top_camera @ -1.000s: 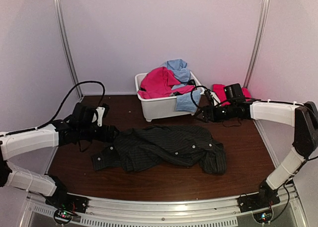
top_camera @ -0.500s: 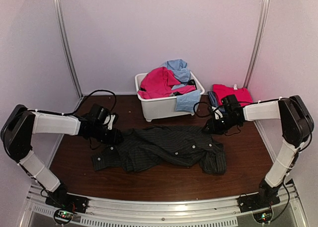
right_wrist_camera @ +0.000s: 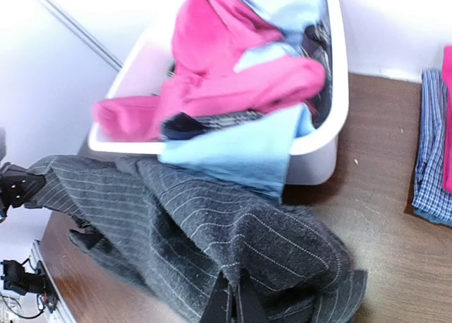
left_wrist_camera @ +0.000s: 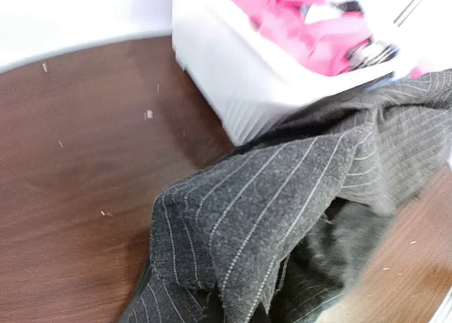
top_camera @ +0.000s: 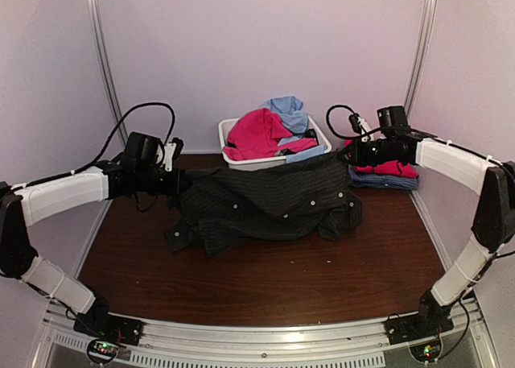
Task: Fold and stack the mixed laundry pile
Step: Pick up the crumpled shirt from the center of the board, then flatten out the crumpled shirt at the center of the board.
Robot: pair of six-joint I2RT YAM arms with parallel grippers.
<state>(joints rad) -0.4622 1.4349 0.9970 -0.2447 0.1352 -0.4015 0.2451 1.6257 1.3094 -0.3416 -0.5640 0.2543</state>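
Observation:
The black pinstriped shirt (top_camera: 265,203) hangs stretched between my two grippers in front of the tub, its lower part still resting on the table. My left gripper (top_camera: 179,188) is shut on its left end; in the left wrist view the striped cloth (left_wrist_camera: 282,217) covers the fingers. My right gripper (top_camera: 348,152) is shut on its right end, and the dark fingertips (right_wrist_camera: 224,305) pinch a fold of cloth (right_wrist_camera: 268,245). Bright pink (top_camera: 256,133) and light blue (top_camera: 288,110) garments of the laundry pile fill the white tub (top_camera: 241,162).
A folded pink garment on a blue checked shirt (top_camera: 385,178) lies at the right of the brown table (top_camera: 265,283), also showing in the right wrist view as the checked shirt (right_wrist_camera: 432,160). The tub (right_wrist_camera: 337,104) stands at the back wall.
Both grippers went from open to shut on the shirt's ends. The shirt, which lay flat on the table, has been raised and pulled back toward the tub.

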